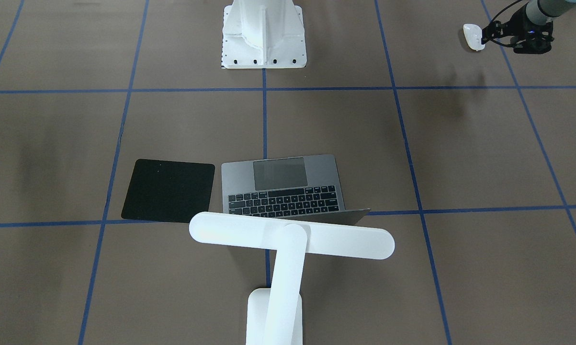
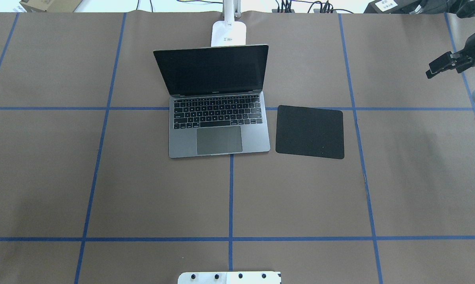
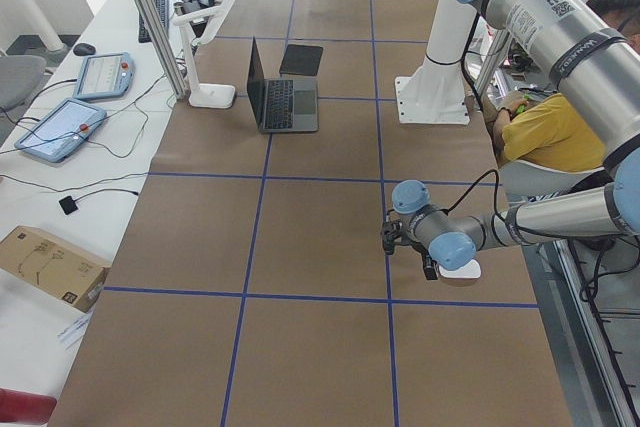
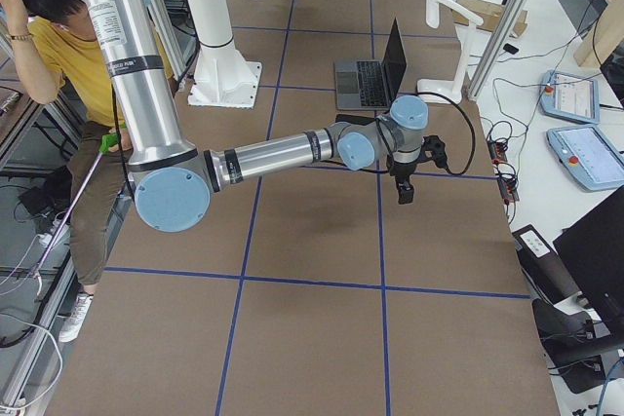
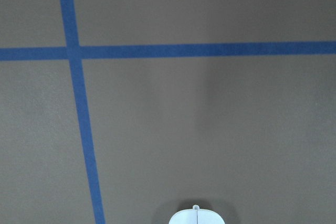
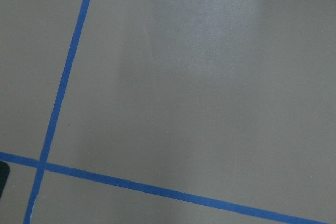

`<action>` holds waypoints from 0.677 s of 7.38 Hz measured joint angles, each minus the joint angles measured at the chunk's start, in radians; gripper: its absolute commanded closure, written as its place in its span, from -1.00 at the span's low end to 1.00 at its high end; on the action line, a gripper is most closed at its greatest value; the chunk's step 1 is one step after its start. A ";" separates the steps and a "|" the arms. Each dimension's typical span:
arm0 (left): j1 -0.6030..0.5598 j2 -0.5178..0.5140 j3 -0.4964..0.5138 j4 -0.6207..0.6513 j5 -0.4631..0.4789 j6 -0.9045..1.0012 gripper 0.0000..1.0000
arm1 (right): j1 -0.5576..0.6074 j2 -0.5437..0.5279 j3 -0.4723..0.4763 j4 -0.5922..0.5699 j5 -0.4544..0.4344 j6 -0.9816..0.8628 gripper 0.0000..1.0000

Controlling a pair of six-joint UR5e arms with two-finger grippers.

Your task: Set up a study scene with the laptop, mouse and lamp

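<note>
The lamp stands behind the open laptop to light its keys, while you find the mouse well apart, at the left gripper, presumably for carrying to the pad, and both your claws are open, the right gripper hanging aside.

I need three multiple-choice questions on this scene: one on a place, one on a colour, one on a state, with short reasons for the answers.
1. Where does the mouse pad lie?
A. beside the laptop, on the robot's right
B. under the laptop
C. on its keys

2. What colour is the lamp?
A. black
B. white
C. blue

3. How is the laptop's lid?
A. shut
B. open
C. taken off

Answers: 1 A, the overhead view shows it there; 2 B, head, arm and base are white; 3 B, the dark screen stands behind the keys.
</note>
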 measured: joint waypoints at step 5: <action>0.244 -0.060 0.022 0.000 0.001 -0.170 -0.96 | -0.002 0.000 0.000 0.000 0.000 0.001 -0.99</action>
